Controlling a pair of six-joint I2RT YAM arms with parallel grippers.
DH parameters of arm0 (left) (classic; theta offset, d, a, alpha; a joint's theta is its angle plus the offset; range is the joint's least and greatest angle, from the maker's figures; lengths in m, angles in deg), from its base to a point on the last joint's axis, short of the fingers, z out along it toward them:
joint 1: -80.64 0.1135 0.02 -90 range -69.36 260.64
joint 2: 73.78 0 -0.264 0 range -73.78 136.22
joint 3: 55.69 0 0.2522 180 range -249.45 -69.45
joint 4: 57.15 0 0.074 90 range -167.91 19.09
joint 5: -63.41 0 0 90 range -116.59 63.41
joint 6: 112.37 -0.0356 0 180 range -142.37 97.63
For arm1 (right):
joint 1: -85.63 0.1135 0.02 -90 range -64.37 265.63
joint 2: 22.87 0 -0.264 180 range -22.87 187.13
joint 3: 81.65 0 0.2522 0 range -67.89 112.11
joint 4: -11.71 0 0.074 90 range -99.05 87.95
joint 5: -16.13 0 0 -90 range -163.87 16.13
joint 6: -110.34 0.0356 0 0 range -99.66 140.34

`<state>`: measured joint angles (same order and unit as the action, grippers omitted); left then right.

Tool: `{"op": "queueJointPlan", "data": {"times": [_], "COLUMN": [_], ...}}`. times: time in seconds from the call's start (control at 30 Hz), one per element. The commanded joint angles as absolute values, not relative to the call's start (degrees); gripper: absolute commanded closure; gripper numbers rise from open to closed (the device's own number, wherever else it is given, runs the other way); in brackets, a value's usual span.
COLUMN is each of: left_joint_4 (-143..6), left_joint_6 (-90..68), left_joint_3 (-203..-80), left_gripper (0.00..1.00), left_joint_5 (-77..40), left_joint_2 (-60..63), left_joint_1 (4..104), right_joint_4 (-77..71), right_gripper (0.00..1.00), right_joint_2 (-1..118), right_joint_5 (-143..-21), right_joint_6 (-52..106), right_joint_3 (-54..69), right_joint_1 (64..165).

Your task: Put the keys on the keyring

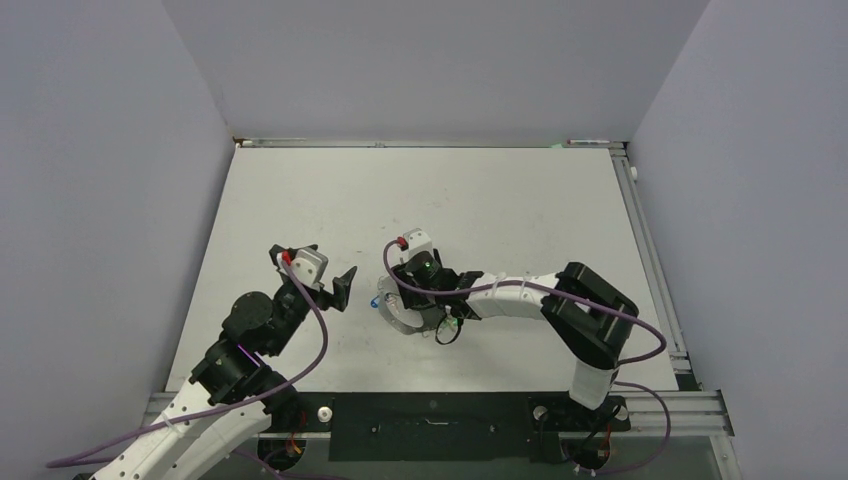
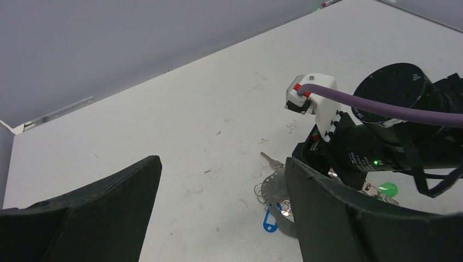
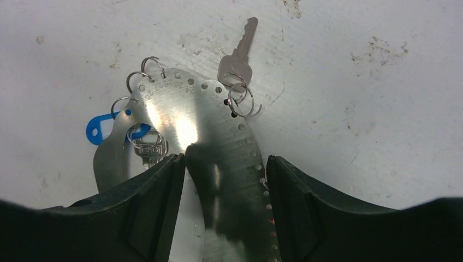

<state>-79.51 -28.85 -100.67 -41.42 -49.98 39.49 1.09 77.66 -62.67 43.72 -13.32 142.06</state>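
Observation:
The keyring (image 3: 191, 120) is a flat, shiny silver curved band with a row of small holes and several split rings on its rim, lying on the table. A bare silver key (image 3: 240, 54) hangs on one ring at the band's far edge. A second key (image 3: 148, 148) with a blue tag (image 3: 98, 128) sits at its left. My right gripper (image 3: 225, 159) grips the band, one finger on each side of it. A green tag (image 2: 387, 189) lies beside the right arm. My left gripper (image 2: 224, 164) hovers open and empty, left of the keyring (image 2: 275, 188).
The white table (image 1: 500, 210) is walled by grey panels on three sides, with a metal rail (image 1: 650, 250) along its right edge. The right arm's purple cable (image 2: 382, 109) and wrist block loom just behind the keyring in the left wrist view.

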Motion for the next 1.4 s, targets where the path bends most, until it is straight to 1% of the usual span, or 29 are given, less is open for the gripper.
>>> {"op": "queueJointPlan", "data": {"times": [0.0,0.3,0.47,0.63,0.93,1.13,1.23,1.37], "left_joint_4": [-78.5,-78.4,-78.2,-78.2,-78.0,-76.8,-76.6,-77.1], "left_joint_6": [-28.8,-28.9,-28.9,-28.8,-28.6,-27.5,-26.1,-25.5], "left_joint_3": [-100.6,-100.6,-100.6,-100.5,-100.5,-99.5,-99.5,-100.3], "left_gripper": [0.19,0.19,0.19,0.19,0.18,0.11,0.06,0.03], "left_joint_5": [-41.9,-41.8,-41.6,-41.5,-40.9,-39.9,-39.5,-39.3], "left_joint_2": [-50.2,-50.1,-49.8,-49.7,-49.0,-48.8,-47.1,-44.9], "left_joint_1": [39.9,39.9,39.9,39.9,40.0,40.0,40.1,40.1], "right_joint_4": [4.2,5.8,5.5,3.0,2.3,4.7,6.6,9.5], "right_gripper": [0.44,0.48,0.49,0.49,0.47,0.47,0.47,0.47], "right_joint_2": [81.4,86.3,87.8,86.1,72.6,63.6,59.5,53.4], "right_joint_5": [-68.1,-77.4,-81.0,-77.2,-67.5,-61.7,-57.9,-51.8], "right_joint_6": [42.0,41.6,39.0,36.5,34.4,37.3,40.8,44.7], "right_joint_3": [-8.5,-4.4,-1.6,-0.7,-7.1,-15.6,-21.9,-29.6], "right_joint_1": [141.0,141.6,145.2,147.9,147.9,147.9,148.0,148.0]}}
